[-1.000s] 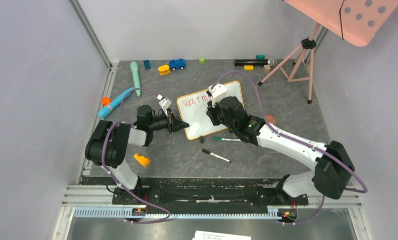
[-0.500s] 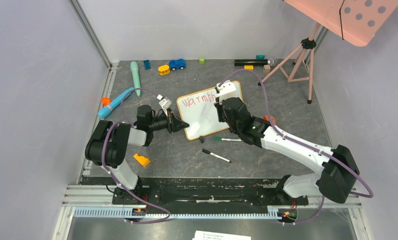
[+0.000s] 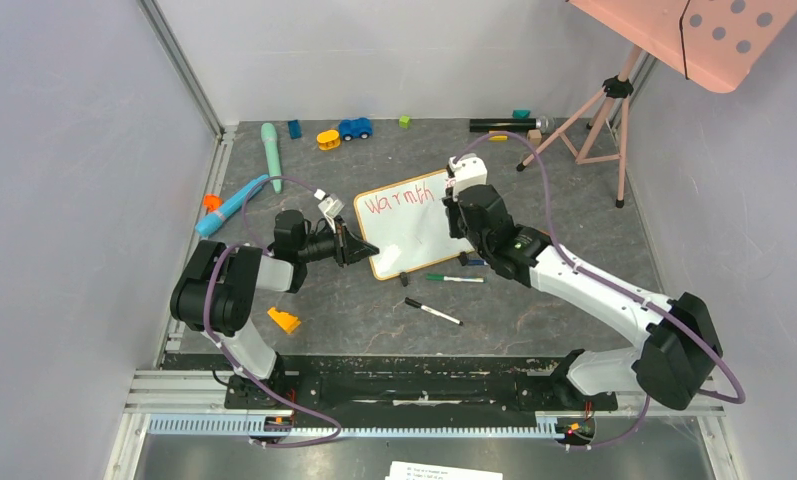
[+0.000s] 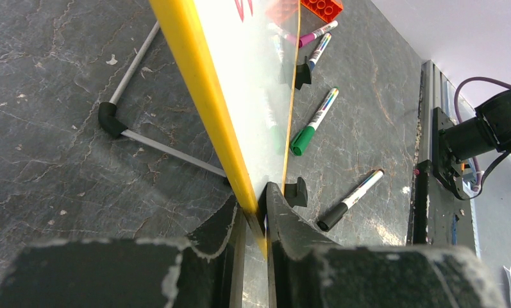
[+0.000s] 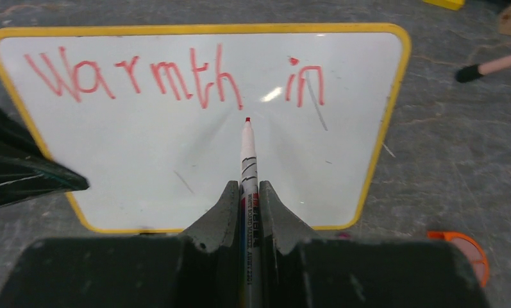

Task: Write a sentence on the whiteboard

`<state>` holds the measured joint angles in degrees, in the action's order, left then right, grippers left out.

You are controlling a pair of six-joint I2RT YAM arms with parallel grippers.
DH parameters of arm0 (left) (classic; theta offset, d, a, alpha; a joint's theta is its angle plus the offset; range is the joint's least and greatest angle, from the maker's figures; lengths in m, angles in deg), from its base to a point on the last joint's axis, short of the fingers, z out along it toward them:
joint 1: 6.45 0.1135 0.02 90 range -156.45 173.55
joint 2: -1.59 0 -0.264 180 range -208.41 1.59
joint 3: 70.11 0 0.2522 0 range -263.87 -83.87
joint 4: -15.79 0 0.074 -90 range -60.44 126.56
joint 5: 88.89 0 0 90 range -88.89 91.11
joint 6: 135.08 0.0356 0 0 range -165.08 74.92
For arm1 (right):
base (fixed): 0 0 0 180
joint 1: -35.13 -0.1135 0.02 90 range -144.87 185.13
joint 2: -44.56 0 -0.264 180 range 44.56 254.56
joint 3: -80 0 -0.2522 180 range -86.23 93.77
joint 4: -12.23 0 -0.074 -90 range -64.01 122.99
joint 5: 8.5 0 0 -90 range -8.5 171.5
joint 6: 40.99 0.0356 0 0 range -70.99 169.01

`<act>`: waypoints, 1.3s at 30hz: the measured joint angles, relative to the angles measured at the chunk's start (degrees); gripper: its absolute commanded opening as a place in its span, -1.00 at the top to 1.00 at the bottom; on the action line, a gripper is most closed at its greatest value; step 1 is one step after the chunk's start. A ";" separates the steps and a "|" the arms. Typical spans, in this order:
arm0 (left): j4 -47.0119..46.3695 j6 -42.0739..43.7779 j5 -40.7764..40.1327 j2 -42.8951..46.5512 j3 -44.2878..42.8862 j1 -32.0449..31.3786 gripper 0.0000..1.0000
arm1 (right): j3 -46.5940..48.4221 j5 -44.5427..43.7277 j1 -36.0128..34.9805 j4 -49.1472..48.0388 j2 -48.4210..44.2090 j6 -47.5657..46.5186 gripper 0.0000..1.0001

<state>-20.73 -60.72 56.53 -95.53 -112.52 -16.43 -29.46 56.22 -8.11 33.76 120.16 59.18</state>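
Observation:
The whiteboard (image 3: 406, 228) stands tilted mid-table, with a yellow-looking frame in the wrist views (image 5: 175, 160). The sentence (image 5: 175, 77) reads "Warmth in" in red along the top line. My right gripper (image 5: 248, 189) is shut on a red marker (image 5: 247, 160), its tip just below "th", off the writing. In the top view the right gripper (image 3: 466, 205) is at the board's right edge. My left gripper (image 4: 256, 205) is shut on the whiteboard's edge (image 4: 208, 96); in the top view the left gripper (image 3: 359, 250) holds the lower left corner.
A green marker (image 3: 454, 278) and a black marker (image 3: 432, 311) lie just in front of the board. An orange block (image 3: 284, 321) lies near the left arm. Toys line the back: blue car (image 3: 354, 128), teal stick (image 3: 271, 155). A pink tripod (image 3: 599, 115) stands back right.
My right gripper moved right along the board's top line with the marker. The writing grew from "Warm" to "Warmth in". The left gripper stayed clamped on the board.

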 measured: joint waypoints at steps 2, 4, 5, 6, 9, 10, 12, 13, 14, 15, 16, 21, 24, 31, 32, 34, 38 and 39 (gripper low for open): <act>0.00 -0.02 0.00 0.00 0.00 0.00 0.96 | 0.00 4.33 0.24 -0.83 0.28 -0.39 1.00; 0.00 -0.02 0.00 0.00 0.00 0.00 0.96 | 0.11 8.00 -0.28 -1.36 1.16 -1.03 1.00; 0.00 -0.02 0.00 0.00 0.00 0.00 0.96 | 0.24 9.60 -0.98 -1.40 2.03 -1.49 1.00; 0.00 0.00 0.00 0.00 0.00 0.00 0.96 | 0.35 10.51 -1.73 -1.42 2.84 -1.92 1.00; 0.00 0.00 0.00 0.00 0.00 0.00 0.96 | 0.48 12.13 -4.20 -1.25 4.61 -3.15 1.00; 0.00 -0.02 0.00 0.00 0.00 0.00 0.96 | 0.76 12.17 -5.27 -0.94 5.18 -3.74 1.00; 0.00 0.00 0.00 0.00 0.00 0.00 0.96 | 1.92 11.85 -6.91 -0.26 6.19 -4.81 1.00; 0.00 0.00 0.00 0.00 0.00 0.00 0.96 | 2.93 11.41 -7.82 0.04 6.86 -5.49 1.00; 0.00 -0.02 0.00 0.00 0.00 0.00 0.96 | 3.93 11.04 -8.59 0.13 7.50 -6.03 1.00; 0.00 -0.02 0.00 0.00 0.00 0.00 0.96 | 4.76 10.67 -9.20 0.09 7.98 -6.49 1.00; 0.00 -0.02 0.00 0.00 0.00 0.00 0.96 | 5.66 10.19 -9.88 0.13 8.48 -7.02 1.00; 0.00 -0.02 0.00 0.00 0.00 0.00 0.96 | 9.09 8.50 -11.93 0.17 10.40 -8.39 1.00; 0.00 -0.02 0.00 0.00 0.00 0.00 0.96 | 10.01 7.87 -12.17 0.22 11.63 -8.94 1.00; 0.00 -0.02 0.00 0.00 0.00 0.00 0.96 | 10.23 7.17 -12.31 0.96 13.22 -10.21 1.00; 0.02 -0.02 0.00 0.00 0.00 0.00 0.96 | 10.23 7.19 -12.31 0.96 13.31 -10.27 1.00; 0.00 -0.02 0.00 0.00 0.00 0.00 0.96 | 10.23 7.21 -12.31 0.96 13.35 -10.36 1.00; 0.00 -0.02 0.00 0.00 0.00 0.00 0.96 | 10.23 7.23 -12.31 0.96 13.42 -10.69 1.00; 0.00 -0.02 0.00 0.00 0.00 0.00 0.96 | 10.23 7.23 -12.31 0.96 13.42 -10.78 1.00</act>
<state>-20.73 -60.74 56.53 -95.53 -112.52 -16.43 -19.23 63.46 -20.42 34.72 133.58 48.41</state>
